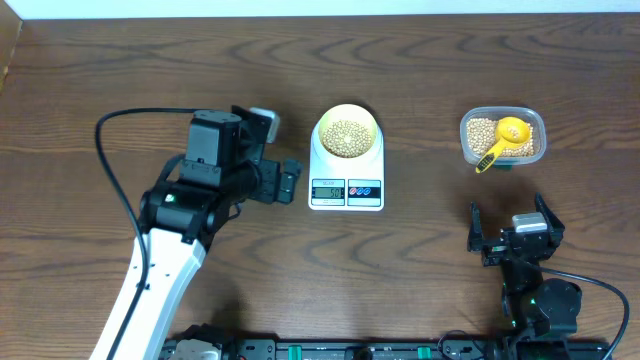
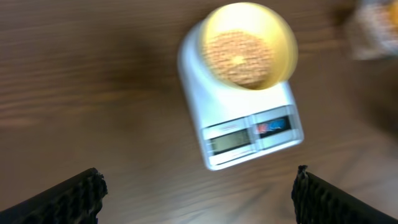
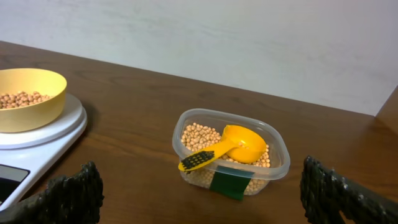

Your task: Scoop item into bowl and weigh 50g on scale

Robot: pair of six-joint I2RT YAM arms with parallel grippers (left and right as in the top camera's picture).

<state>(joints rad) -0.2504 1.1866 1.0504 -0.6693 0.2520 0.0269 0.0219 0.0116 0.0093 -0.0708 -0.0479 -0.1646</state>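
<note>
Digits on scale (image 1: 346, 172) display (image 1: 330, 190) read 50; no other text legible.

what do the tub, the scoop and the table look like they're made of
Tub: likely thin clear plastic; the beans show through its glossy wall. Scoop: seemingly moulded plastic, bright yellow and smooth, with a soft sheen on its cup. Table: wood or wood-look laminate; brown grain lines, fairly matte finish.

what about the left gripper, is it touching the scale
Apart. The left wrist view shows bare table between the left gripper and the scale.
</note>
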